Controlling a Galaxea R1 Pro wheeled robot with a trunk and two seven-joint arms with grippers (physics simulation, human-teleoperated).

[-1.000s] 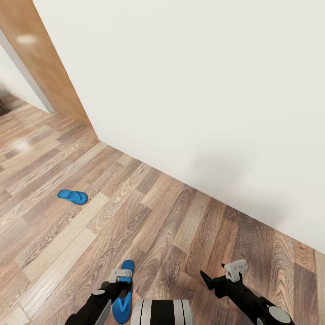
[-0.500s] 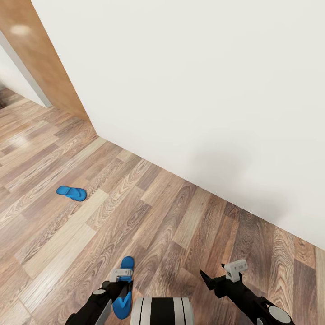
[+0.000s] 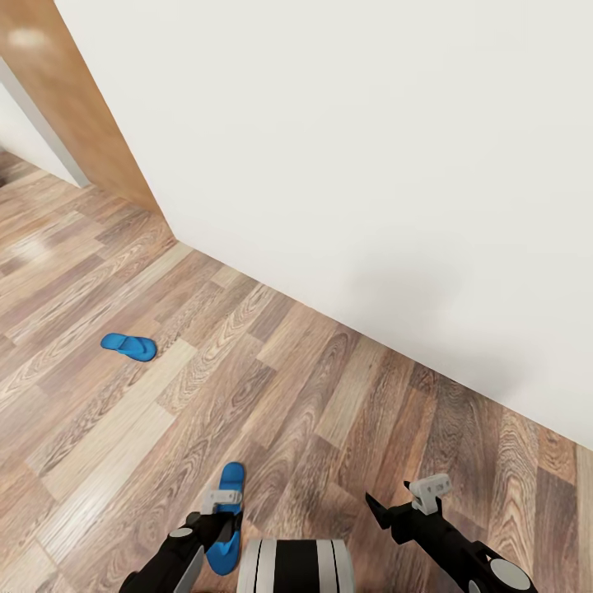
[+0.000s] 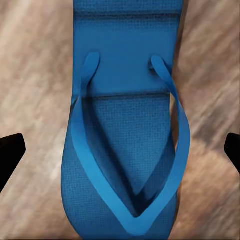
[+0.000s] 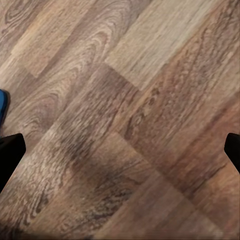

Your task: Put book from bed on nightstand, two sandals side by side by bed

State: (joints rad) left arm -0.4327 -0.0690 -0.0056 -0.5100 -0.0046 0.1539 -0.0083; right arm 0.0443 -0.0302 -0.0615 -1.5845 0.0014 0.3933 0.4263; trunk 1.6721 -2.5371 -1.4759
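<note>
Two bright blue sandals lie apart on the wood-plank floor. One sandal (image 3: 231, 479) is just in front of my base, partly under my left gripper (image 3: 223, 517). In the left wrist view this sandal (image 4: 125, 125) lies strap side up, straight below the open left gripper (image 4: 120, 150), whose black fingertips (image 4: 10, 150) stand wide on both sides of it without touching. The other sandal (image 3: 129, 346) lies farther off to the left. My right gripper (image 3: 394, 504) hangs open over bare floor (image 5: 120, 152). The book, the bed and the nightstands are out of view.
A white wall (image 3: 371, 165) runs diagonally close ahead, from upper left to lower right. At its left end a light wooden panel (image 3: 74, 123) borders an opening. The plank floor (image 3: 99, 428) stretches to the left.
The whole view has shifted a little, so both sandals sit slightly higher in the picture. Both arms hold the same pose relative to my body.
</note>
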